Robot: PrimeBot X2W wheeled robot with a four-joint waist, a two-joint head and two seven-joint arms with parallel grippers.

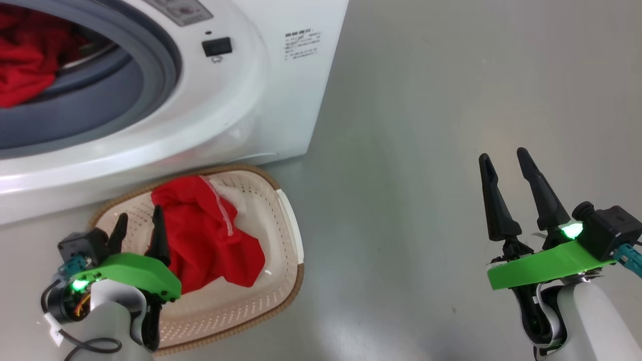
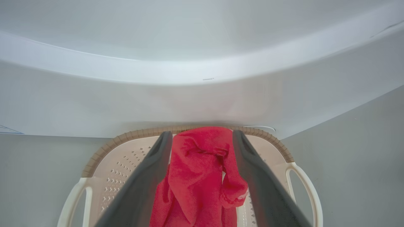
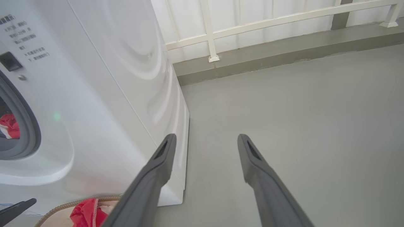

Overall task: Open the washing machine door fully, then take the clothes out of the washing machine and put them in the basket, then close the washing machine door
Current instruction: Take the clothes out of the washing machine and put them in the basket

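Observation:
The washing machine [image 1: 241, 100] stands at the upper left, its drum mouth uncovered, and red clothes [image 1: 25, 65] lie inside. The washing machine door is out of view. On the floor before the machine sits the cream basket [image 1: 288, 220], holding a crumpled red garment [image 1: 210, 240]. My left gripper [image 1: 140, 215] hangs open over the basket's left part. In the left wrist view its fingers [image 2: 157, 157] stand apart either side of the garment [image 2: 199, 170], which rests loose in the basket [image 2: 104, 148]. Off to the right, my right gripper [image 1: 503, 155] is open above bare floor.
Grey floor [image 1: 426, 150] spreads to the right of the machine. In the right wrist view my right gripper [image 3: 205, 140] points along the machine's side [image 3: 110, 78] toward a white railing [image 3: 211, 47] on a low kerb. The basket's rim [image 3: 63, 206] shows there at lower left.

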